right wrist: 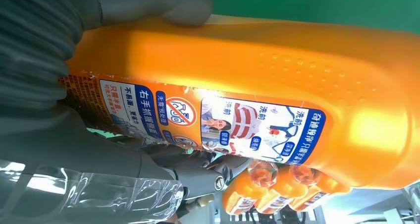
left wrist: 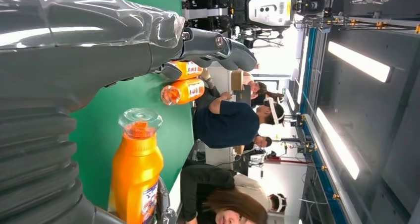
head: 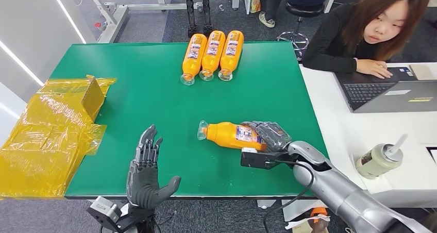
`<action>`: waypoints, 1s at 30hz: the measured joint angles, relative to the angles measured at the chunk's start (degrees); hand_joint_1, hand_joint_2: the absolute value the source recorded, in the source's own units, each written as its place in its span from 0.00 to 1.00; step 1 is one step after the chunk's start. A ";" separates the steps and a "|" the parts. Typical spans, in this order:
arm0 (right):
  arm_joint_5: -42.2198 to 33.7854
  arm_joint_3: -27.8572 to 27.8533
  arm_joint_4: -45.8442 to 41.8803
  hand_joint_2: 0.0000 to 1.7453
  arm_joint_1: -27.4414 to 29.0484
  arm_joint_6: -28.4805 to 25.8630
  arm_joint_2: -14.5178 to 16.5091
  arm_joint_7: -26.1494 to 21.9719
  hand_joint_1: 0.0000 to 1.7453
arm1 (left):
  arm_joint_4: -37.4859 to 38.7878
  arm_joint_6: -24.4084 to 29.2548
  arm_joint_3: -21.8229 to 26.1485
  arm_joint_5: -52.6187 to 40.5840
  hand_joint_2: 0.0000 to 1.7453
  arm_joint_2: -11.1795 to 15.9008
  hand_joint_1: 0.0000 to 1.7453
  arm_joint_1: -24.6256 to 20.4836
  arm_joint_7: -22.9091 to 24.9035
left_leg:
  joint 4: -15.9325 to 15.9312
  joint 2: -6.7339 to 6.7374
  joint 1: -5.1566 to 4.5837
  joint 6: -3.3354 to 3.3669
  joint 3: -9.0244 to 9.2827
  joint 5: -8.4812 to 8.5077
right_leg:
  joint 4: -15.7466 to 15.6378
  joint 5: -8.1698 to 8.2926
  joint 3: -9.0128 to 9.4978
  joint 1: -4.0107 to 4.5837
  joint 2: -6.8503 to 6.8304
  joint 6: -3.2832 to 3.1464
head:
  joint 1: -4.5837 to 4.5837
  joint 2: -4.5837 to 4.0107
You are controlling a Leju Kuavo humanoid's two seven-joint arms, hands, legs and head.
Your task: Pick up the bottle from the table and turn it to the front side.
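Now right hand point(head: 269, 135) grips orange bottle point(head: 233, 135) just above green table point(head: 154, 104).

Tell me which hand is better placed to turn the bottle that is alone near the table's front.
Right. The right hand already grips the orange plastic bottle at its base end, just above the green table. The left hand is open, apart from it, holding nothing.
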 joint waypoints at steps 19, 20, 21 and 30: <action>16.46 -9.22 -26.43 1.00 16.41 -5.81 2.33 1.62 1.00 | 4.77 -4.40 4.52 3.78 1.00 -2.61 0.00 -2.67 0.67 | -0.08 -0.01 0.02 0.00 -0.08 -0.02 | 0.01 -0.03 -0.08 0.01 -0.01 0.00 | 0.00 0.00; 17.42 -9.30 -27.18 1.00 17.14 -5.87 3.42 1.81 1.00 | 5.70 -4.34 4.70 3.79 1.00 -2.80 0.00 -3.31 0.66 | -0.08 0.00 0.02 -0.01 -0.08 -0.02 | 0.02 -0.03 -0.09 0.01 0.00 0.00 | -0.01 0.00; 18.28 -9.33 -27.88 1.00 17.71 -5.83 4.62 2.05 1.00 | 6.66 -4.22 4.87 3.79 1.00 -2.97 0.00 -4.00 0.61 | -0.08 0.01 0.02 -0.01 -0.07 -0.01 | 0.03 -0.03 -0.09 0.01 0.01 -0.01 | -0.01 0.00; 21.22 -10.06 -31.15 1.00 19.19 -3.22 11.92 4.84 1.00 | 12.76 -7.10 6.30 5.21 1.00 -4.11 0.00 -8.27 -0.43 | -0.08 0.00 0.01 -0.03 -0.09 0.03 | 0.05 -0.02 -0.10 0.01 0.01 -0.01 | 0.00 0.00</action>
